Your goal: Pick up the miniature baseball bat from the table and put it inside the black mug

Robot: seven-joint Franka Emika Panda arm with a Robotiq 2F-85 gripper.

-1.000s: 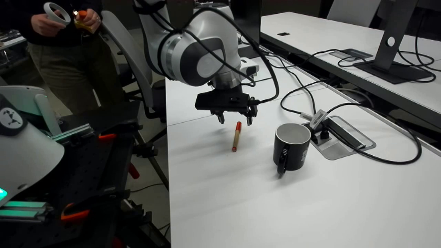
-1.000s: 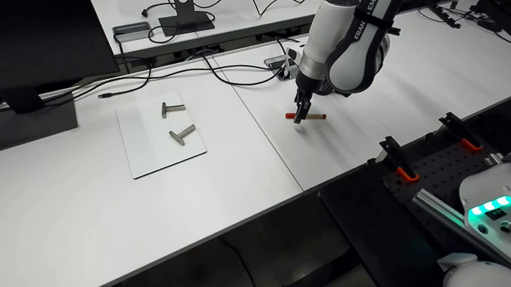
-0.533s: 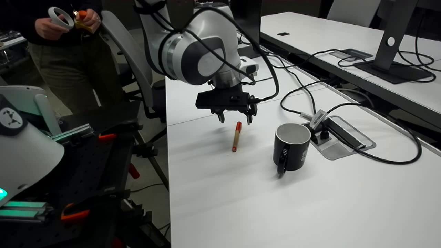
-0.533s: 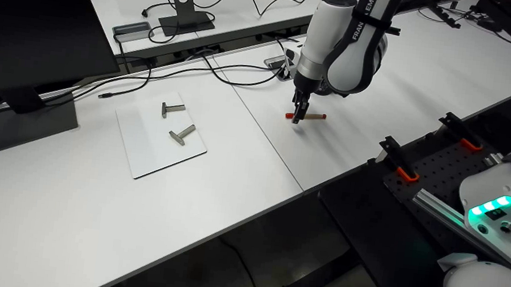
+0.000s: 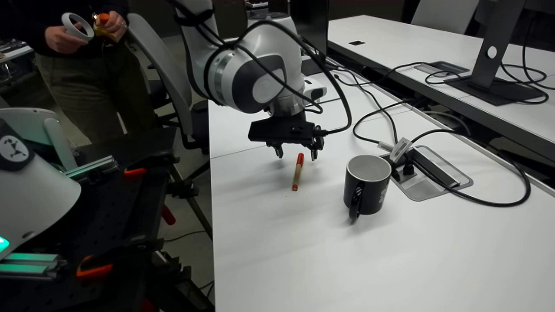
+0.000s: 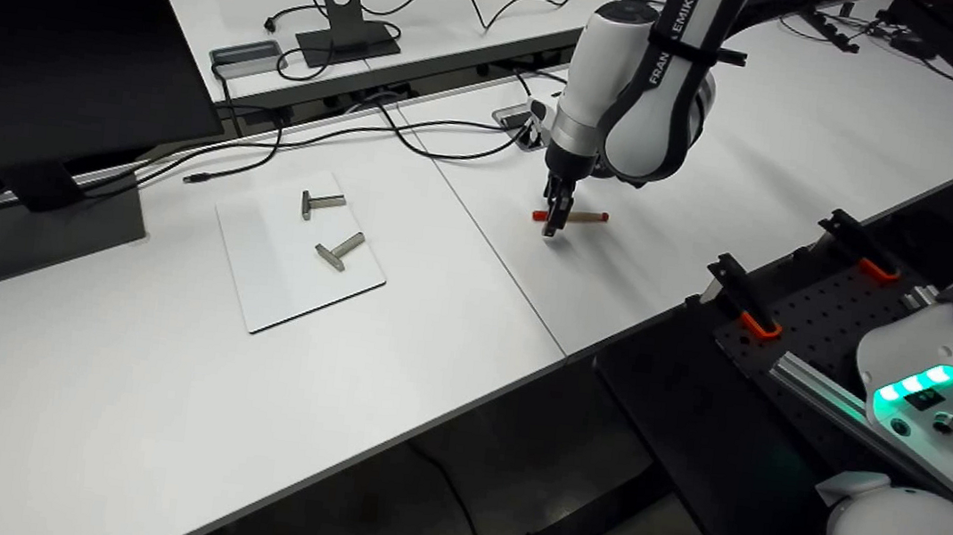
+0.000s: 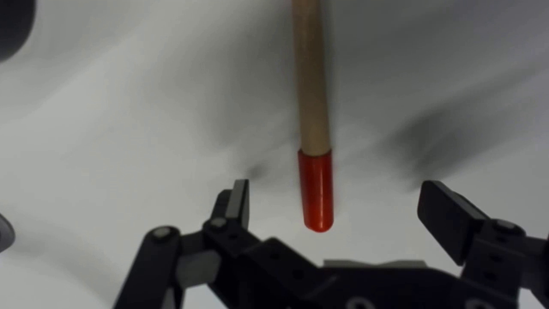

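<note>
One miniature baseball bat (image 5: 298, 173) lies flat on the white table (image 5: 277, 260), bare wood along the middle, with two red ends (image 7: 316, 189), one long and one short. One robot arm (image 5: 258, 73) carries one gripper (image 5: 297, 156), which hangs over the long red end; its two fingers (image 7: 446, 219) stand wide apart, and in the wrist view that end lies between them with a gap on either side. One black mug (image 5: 370, 190) stands upright on the table near the bat and apart from it, its single handle (image 5: 356, 203) turned toward the camera in an exterior view. Farther along the same surface, two small grey T-shaped pieces (image 6: 344, 248) lie on one white board (image 6: 268, 289). In an exterior view there are two monitors (image 6: 55, 31), one on this table and one on a second table (image 6: 432, 25). Both exterior views show two cable boxes (image 5: 420, 190), one in each tabletop, and several black cables (image 5: 498, 204), too tangled to count. Two clamps (image 6: 741, 290) with orange parts sit on the dark perforated bench (image 6: 805, 300) beside the table. One person (image 5: 86, 82), partly in view, holds one white ring-shaped handset (image 5: 89, 31).
</note>
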